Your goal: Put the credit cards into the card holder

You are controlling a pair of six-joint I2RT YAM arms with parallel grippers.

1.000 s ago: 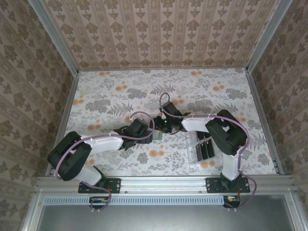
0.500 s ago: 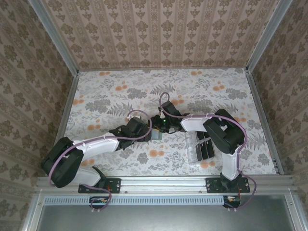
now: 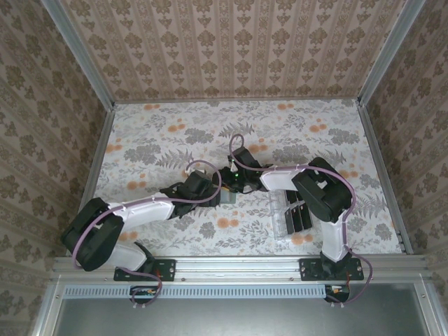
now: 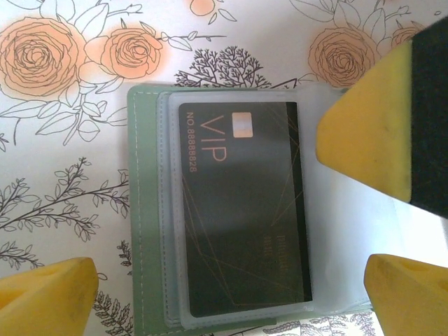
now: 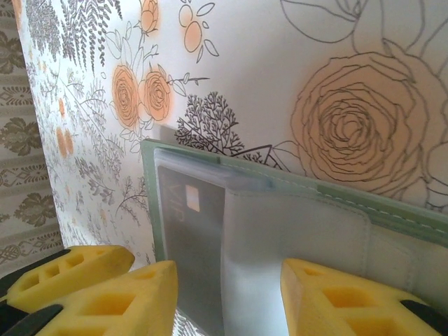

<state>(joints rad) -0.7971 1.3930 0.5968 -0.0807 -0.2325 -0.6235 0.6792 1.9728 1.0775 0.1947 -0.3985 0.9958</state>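
The card holder (image 4: 143, 210) lies open on the flowered table, sage-green with clear sleeves. One black credit card (image 4: 238, 210) marked VIP sits inside a sleeve. My left gripper (image 4: 227, 297) hangs open over it, its yellow fingers wide on either side. From above, the left gripper (image 3: 210, 192) and right gripper (image 3: 234, 183) meet over the card holder (image 3: 228, 199). In the right wrist view the right gripper (image 5: 227, 294) stands open, straddling a loose clear sleeve (image 5: 280, 238) beside the card (image 5: 189, 231). One right fingertip (image 4: 364, 147) rests at that sleeve's edge.
A clear plastic slotted rack (image 3: 282, 217) stands right of the grippers, under the right forearm, with more black cards (image 3: 301, 215) in it. The table's far half is bare flowered cloth (image 3: 210, 133). Patterned walls close in three sides.
The left arm's elbow has dropped down and to the left. The right arm has eased slightly left. Both grippers stay over the open card holder, jaws unchanged.
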